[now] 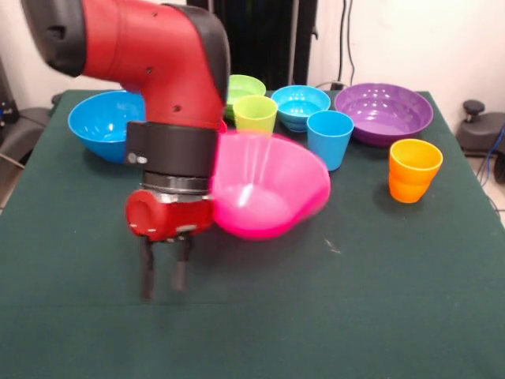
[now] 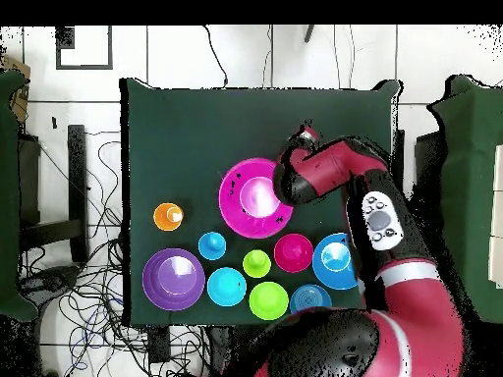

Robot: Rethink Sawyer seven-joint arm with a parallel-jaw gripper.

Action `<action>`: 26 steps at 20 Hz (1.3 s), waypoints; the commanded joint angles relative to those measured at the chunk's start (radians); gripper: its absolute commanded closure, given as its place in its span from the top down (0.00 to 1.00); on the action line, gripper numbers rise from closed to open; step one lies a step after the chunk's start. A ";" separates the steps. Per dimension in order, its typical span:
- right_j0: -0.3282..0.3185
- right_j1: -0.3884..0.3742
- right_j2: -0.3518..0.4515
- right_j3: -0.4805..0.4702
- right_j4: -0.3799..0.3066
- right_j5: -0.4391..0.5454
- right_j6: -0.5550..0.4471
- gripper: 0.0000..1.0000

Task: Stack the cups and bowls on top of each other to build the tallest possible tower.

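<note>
Green cloth covers the table (image 1: pixel 410 316). Mid-table, the huge pink bowl (image 1: pixel 268 189) tilts, blurred, touching the arm's wrist. Beside it the gripper (image 1: pixel 163 268) hangs with jaws fully open, empty. Behind the pink bowl stand the lime cup (image 1: pixel 255 113), light blue cup (image 1: pixel 329 138), purple bowl (image 1: pixel 384 113); orange cup (image 1: pixel 413 170) well apart.

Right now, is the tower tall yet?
No tower yet. The pink bowl sits tilted beside the claw, which looks open and holds nothing. The blue cup, green cup, orange cup and other bowls all stand apart, unstacked.
</note>
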 commanded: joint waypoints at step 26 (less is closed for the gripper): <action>-0.156 0.074 0.256 0.058 0.446 0.911 -0.460 1.00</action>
